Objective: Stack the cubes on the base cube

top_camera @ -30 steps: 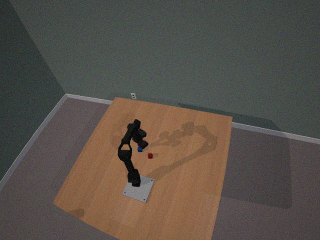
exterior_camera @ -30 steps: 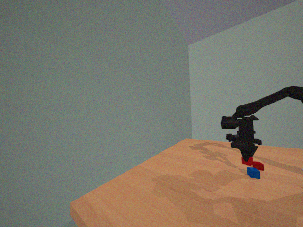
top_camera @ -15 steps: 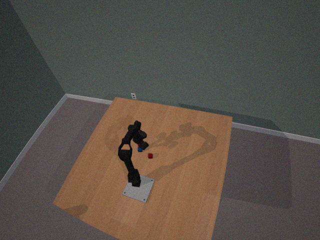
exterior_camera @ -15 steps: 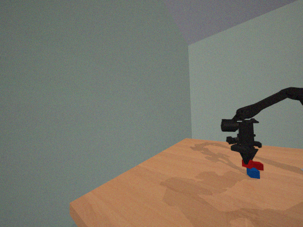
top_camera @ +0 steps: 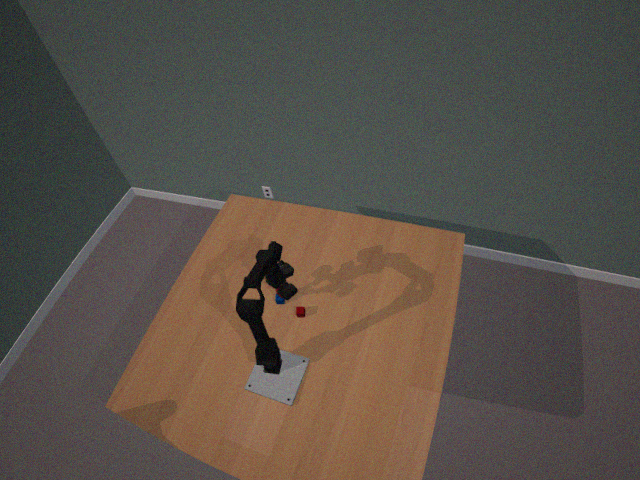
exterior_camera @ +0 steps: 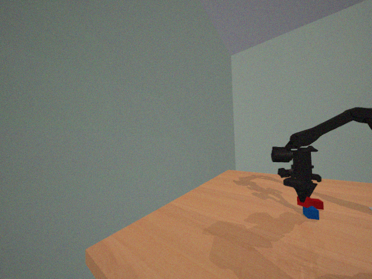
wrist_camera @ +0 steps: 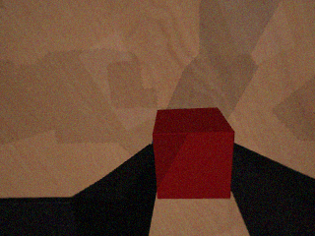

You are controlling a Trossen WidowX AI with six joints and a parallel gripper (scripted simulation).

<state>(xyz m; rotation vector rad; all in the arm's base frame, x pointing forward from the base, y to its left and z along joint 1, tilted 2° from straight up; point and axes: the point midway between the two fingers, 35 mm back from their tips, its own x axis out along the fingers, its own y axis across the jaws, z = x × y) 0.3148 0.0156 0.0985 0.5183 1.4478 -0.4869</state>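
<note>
My gripper points down and is shut on a red cube. The cube looks about level between the two dark fingers in the wrist view. The blue base cube stands on the table, just under the held cube in the exterior view. I cannot tell whether they touch; the blue cube is hidden in the wrist view. The second red cube lies on the table near the blue cube, apart from it in the top view.
The arm's grey mounting plate lies on the wooden table, nearer the front than the cubes. The arm reaches over the table to the cubes, and its shadows fall across the wood. A wall stands behind the table.
</note>
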